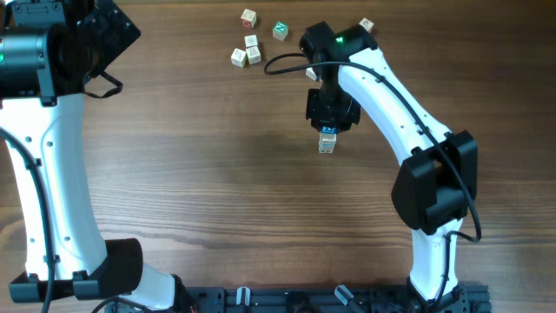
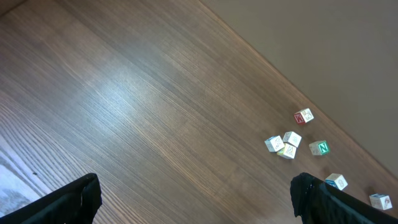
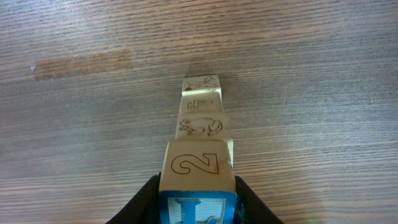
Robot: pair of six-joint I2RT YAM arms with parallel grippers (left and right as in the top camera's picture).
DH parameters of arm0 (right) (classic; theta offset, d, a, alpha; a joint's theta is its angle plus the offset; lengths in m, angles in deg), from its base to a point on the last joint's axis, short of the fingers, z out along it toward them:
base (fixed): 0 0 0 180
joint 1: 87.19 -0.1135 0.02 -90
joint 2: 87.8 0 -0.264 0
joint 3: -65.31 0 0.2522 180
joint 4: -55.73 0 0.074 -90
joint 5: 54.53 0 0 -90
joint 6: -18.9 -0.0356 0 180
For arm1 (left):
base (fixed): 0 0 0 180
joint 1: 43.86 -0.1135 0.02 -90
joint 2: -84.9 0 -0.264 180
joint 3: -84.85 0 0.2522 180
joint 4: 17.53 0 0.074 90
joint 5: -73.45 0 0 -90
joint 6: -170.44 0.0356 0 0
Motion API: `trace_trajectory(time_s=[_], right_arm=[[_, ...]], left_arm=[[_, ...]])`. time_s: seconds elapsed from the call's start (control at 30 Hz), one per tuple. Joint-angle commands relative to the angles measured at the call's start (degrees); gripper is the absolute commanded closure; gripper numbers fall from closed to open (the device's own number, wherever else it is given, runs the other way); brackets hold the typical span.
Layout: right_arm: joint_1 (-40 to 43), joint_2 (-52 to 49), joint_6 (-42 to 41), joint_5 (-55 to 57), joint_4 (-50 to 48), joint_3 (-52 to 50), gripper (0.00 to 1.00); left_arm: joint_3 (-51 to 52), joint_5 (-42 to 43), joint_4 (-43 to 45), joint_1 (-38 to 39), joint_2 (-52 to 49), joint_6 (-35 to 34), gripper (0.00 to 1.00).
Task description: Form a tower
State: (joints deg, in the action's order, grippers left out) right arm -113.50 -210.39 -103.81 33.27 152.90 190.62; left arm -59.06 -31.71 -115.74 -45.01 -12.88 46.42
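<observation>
Overhead, the tower [image 1: 327, 142] stands near the middle of the worktop [image 1: 200, 174], directly under the right gripper [image 1: 327, 129], whose jaws clasp the sides of its top cube. Loose cubes [image 1: 251, 41] cluster by the far edge, well apart from it, with a green cube [image 1: 280, 31] beside them. The left gripper [image 2: 194, 208] hangs near the far left corner, jaws spread wide, holding nothing.

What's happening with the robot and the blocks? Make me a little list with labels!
tower: four cubes showing, stacked upright
top cube: has a 2, blue side below
right pincer: gripping the top cube on both sides
left pincer: open, holding nothing, away from the tower
loose cubes: scattered at the far edge
table: brown wood
</observation>
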Motion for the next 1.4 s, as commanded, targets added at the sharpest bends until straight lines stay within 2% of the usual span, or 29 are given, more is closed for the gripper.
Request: trace_trajectory(time_s=[0.0,0.27,0.6,1.37], right_arm=[[0.2,2.8,1.2,-0.8,1.0,-0.1,0.73],[0.3,2.8,5.8,0.9,1.5,-0.1,0.75],[0.6,2.8,7.3,0.9,1.2,-0.1,0.75],[0.9,2.8,7.1,0.9,0.5,-0.3,0.75]], left_arm=[[-0.6,-0.9,0.1,-0.3,1.0,-0.8,0.0],[-0.6,-0.9,0.1,-0.3,1.0,-0.8,0.0],[-0.6,-0.9,0.1,-0.3,1.0,-0.8,0.0],[-0.6,-0.9,0.1,-0.3,1.0,-0.8,0.0]])
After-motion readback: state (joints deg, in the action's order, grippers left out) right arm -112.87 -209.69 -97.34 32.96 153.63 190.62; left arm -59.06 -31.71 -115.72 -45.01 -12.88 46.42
